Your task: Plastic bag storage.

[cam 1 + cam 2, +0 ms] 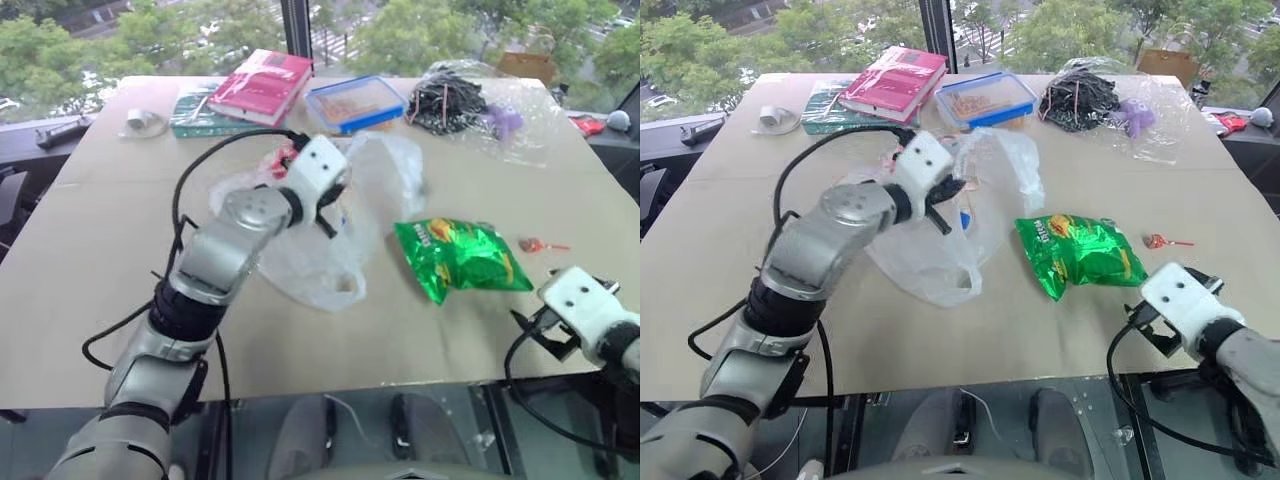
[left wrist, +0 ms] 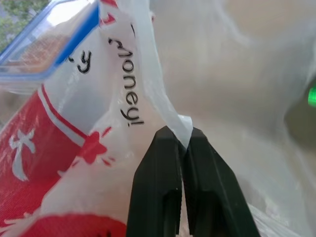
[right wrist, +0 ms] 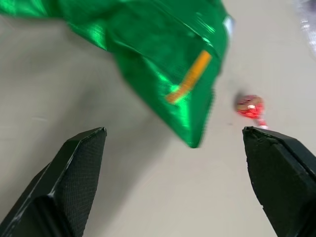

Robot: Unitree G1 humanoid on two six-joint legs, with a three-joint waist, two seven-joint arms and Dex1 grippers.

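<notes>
Clamped on a fold of thin white film, the left gripper pinches the plastic bag with its two black fingers pressed together, red print and the black word "money!" showing on the crumpled sheet beside them. That bag lies spread near the middle of the cardboard-covered table, translucent and rumpled, with the left arm reaching over it from the near left. Just to its right rests a shiny green snack packet, and beyond that packet a small red-wrapped sweet sits on the bare tabletop. At the near right edge, the right gripper hangs with its jaws spread wide and nothing between them, pointing toward the green packet and the sweet, apart from both. Along the far side of the table stand a red book stacked on a teal one, a blue-rimmed clear food box, and a clear plastic sheet holding a tangle of black cables. Beyond the window, green treetops fill the background.
</notes>
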